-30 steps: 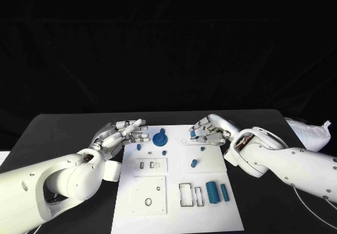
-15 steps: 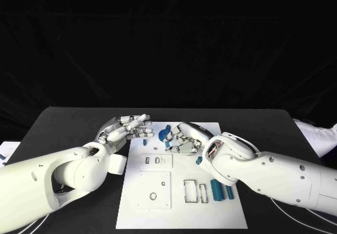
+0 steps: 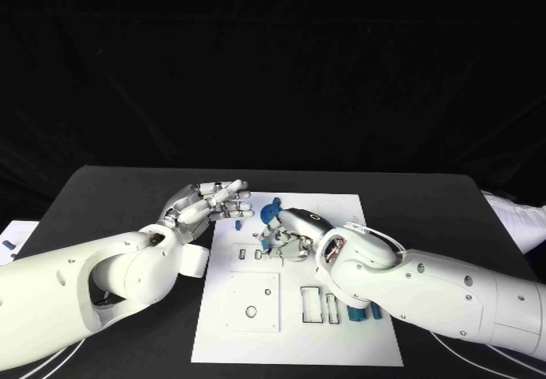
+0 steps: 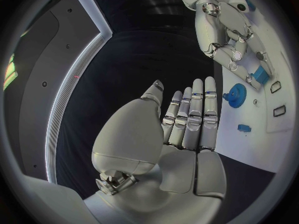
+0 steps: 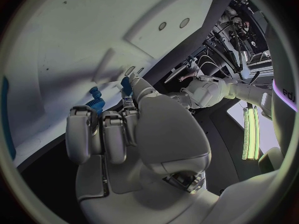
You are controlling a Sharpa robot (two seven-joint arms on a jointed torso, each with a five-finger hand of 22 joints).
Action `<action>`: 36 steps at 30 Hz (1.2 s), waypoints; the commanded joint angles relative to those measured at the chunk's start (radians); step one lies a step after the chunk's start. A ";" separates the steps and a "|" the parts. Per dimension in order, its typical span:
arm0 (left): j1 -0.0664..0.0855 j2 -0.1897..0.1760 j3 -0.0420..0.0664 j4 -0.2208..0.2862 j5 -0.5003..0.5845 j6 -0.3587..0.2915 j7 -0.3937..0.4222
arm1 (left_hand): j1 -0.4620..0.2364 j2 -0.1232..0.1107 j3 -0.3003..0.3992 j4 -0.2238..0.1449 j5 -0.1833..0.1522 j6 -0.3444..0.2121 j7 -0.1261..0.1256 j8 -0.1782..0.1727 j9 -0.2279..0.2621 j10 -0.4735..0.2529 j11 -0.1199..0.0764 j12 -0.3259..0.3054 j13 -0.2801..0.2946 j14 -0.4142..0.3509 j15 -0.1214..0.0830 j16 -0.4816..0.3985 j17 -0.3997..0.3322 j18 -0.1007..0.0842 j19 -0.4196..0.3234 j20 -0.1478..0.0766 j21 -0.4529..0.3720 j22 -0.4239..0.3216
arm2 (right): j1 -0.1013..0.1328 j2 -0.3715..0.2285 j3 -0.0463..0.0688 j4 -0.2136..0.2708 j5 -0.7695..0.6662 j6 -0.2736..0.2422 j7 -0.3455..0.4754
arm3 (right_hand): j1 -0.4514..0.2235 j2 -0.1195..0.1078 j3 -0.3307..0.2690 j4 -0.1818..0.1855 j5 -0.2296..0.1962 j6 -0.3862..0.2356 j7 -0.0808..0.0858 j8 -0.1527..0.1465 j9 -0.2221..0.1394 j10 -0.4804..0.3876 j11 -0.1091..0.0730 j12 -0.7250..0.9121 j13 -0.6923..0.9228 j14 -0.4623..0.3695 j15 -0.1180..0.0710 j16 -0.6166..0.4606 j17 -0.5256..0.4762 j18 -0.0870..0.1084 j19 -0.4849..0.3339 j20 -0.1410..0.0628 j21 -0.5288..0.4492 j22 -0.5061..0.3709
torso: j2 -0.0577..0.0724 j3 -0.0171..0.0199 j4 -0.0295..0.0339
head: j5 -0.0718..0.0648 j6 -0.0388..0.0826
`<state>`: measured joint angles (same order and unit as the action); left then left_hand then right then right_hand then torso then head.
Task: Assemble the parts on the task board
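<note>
White task board (image 3: 342, 332) mostly unassembled: rectangular slots empty, blue gear (image 3: 271, 212) loose. Right hand (image 3: 287, 235) seemingly pinches a small blue part (image 4: 260, 76); left hand (image 3: 208, 205) spread, holding nothing.

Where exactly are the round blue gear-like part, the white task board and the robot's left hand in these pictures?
round blue gear-like part (image 4: 236, 92), left wrist view, on its toothed face.
white task board (image 3: 375, 347), head view, on a bare near corner of the plate.
left hand (image 3: 208, 207), head view, on the middle of the spread hand.
</note>
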<state>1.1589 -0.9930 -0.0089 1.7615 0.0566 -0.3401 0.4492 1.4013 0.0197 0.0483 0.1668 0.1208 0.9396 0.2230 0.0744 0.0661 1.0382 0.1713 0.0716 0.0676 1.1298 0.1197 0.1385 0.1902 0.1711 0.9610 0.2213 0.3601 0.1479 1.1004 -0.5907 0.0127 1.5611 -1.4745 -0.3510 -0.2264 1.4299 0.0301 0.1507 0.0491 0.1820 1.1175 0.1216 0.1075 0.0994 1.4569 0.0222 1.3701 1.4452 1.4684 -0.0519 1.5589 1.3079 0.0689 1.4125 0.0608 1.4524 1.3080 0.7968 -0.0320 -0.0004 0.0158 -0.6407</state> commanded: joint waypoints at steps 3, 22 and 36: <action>0.001 0.000 0.001 0.007 0.001 0.019 0.006 | 0.010 -0.001 -0.002 -0.007 -0.003 0.001 0.006 -0.004 -0.001 -0.005 0.003 -0.006 -0.001 -0.003 0.001 -0.005 0.002 0.011 -0.005 0.004 -0.007 -0.001 | -0.005 0.014 -0.002 -0.009 -0.036 0.047 -0.032 | -0.007 0.002 0.013 0.005 0.007 0.033 -0.033 0.014 0.040 0.033 -0.014 -0.002 -0.004 0.096 -0.003 0.000 0.234 -0.015 -0.005 -0.003 -0.002 0.022 | 0.000 0.0016 -0.0008 | 0.002 -0.007; 0.001 -0.002 0.001 0.010 0.001 0.021 0.004 | 0.010 -0.001 -0.002 -0.007 -0.003 0.001 0.006 -0.004 -0.001 -0.005 0.003 -0.006 -0.001 -0.003 0.001 -0.005 0.002 0.011 -0.005 0.004 -0.007 -0.001 | -0.009 0.014 -0.004 -0.013 -0.046 0.103 -0.054 | -0.019 -0.006 0.012 0.008 0.010 0.032 -0.032 0.013 0.042 0.033 -0.013 -0.003 -0.004 0.096 -0.002 -0.001 0.233 -0.015 -0.005 -0.002 -0.002 0.021 | -0.001 0.0023 -0.0016 | 0.005 -0.016; 0.001 -0.003 0.001 0.009 0.001 0.021 0.004 | 0.010 -0.001 -0.002 -0.007 -0.003 0.001 0.006 -0.004 -0.001 -0.005 0.003 -0.006 -0.001 -0.003 0.001 -0.005 0.002 0.011 -0.005 0.004 -0.007 -0.001 | -0.011 0.006 -0.004 0.004 -0.108 0.158 -0.102 | -0.048 -0.033 0.001 0.014 0.012 0.027 -0.028 0.006 0.044 0.026 -0.009 -0.018 -0.012 0.094 0.001 -0.005 0.224 -0.013 -0.011 0.001 -0.008 0.013 | -0.001 0.0017 -0.0005 | 0.005 -0.019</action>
<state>1.1589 -0.9965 -0.0088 1.7681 0.0566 -0.3389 0.4472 1.4013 0.0196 0.0483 0.1668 0.1208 0.9396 0.2230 0.0744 0.0661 1.0382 0.1713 0.0716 0.0676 1.1298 0.1197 0.1385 0.1908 0.1710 0.9610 0.2213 0.3601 0.1481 1.0983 -0.5814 0.0164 1.5696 -1.5399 -0.2660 -0.2731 1.3888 -0.0058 0.1546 0.0625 0.1882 1.1134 0.1160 0.1087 0.1432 1.4566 0.0225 1.3557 1.3905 1.4684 -0.0518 1.5589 1.3075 0.0689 1.4087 0.0648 1.4484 1.3075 0.7958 -0.0298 -0.0011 0.0209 -0.6590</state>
